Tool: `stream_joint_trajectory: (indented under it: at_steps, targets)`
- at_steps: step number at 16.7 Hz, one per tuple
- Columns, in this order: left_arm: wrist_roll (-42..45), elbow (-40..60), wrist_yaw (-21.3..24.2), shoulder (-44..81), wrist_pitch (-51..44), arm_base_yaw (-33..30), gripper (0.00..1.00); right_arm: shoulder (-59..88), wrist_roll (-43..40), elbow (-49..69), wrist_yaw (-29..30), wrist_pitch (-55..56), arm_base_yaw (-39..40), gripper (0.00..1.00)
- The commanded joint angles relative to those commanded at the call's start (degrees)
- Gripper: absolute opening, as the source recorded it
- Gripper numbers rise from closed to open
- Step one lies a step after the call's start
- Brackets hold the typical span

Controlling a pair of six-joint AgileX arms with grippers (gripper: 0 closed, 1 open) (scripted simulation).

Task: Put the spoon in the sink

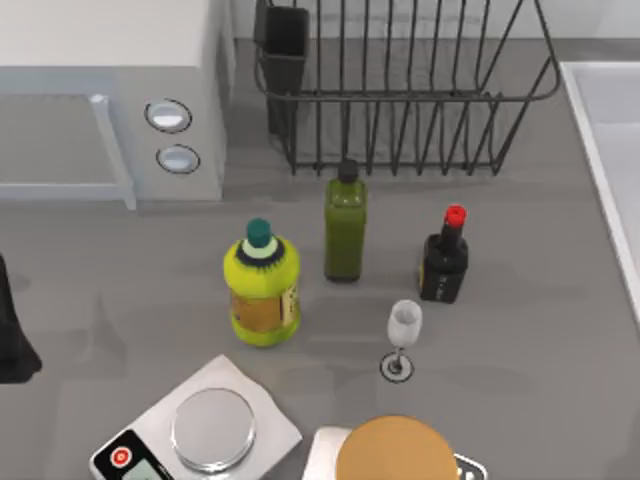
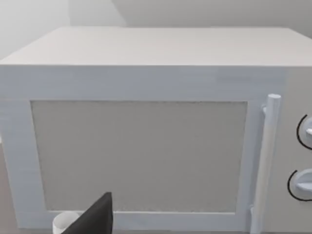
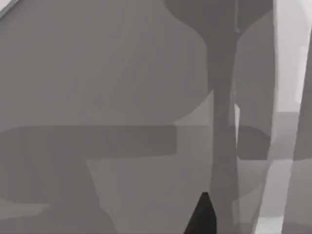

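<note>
The spoon is out of view. The sink is a pale basin with a raised straight rim at the table's far right edge, cut off by the top view's border. My left arm is a dark shape at the table's left edge, in front of the microwave. A dark part of my left gripper faces the microwave door in the left wrist view. In the right wrist view, a dark tip of my right gripper hangs over grey surfaces crossed by shadows.
A white microwave stands back left and a dark wire dish rack at the back middle. Mid-table are a yellow-green bottle, a green bottle, a small dark red-capped bottle and a wine glass. A scale and a round wooden disc sit in front.
</note>
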Motion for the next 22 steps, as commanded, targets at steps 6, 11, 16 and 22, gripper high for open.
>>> stream_joint_trajectory:
  at_steps: [6, 11, 16, 22]
  targets:
    - [0.00, 0.00, 0.00, 0.00, 0.00, 0.00, 1.00, -6.21, -0.25, 10.19, 0.01, -17.82, -0.17, 0.00]
    - [0.00, 0.00, 0.00, 0.00, 0.00, 0.00, 1.00, -7.77, -0.32, 11.98, 0.03, -20.22, -0.11, 0.00]
    - [0.00, 0.00, 0.00, 0.00, 0.00, 0.00, 1.00, -4.35, 0.79, 15.37, 0.18, -21.49, 0.46, 0.00]
    - [0.00, 0.00, 0.00, 0.00, 0.00, 0.00, 1.00, 14.71, 5.63, 38.73, 1.40, -29.78, 4.47, 0.00]
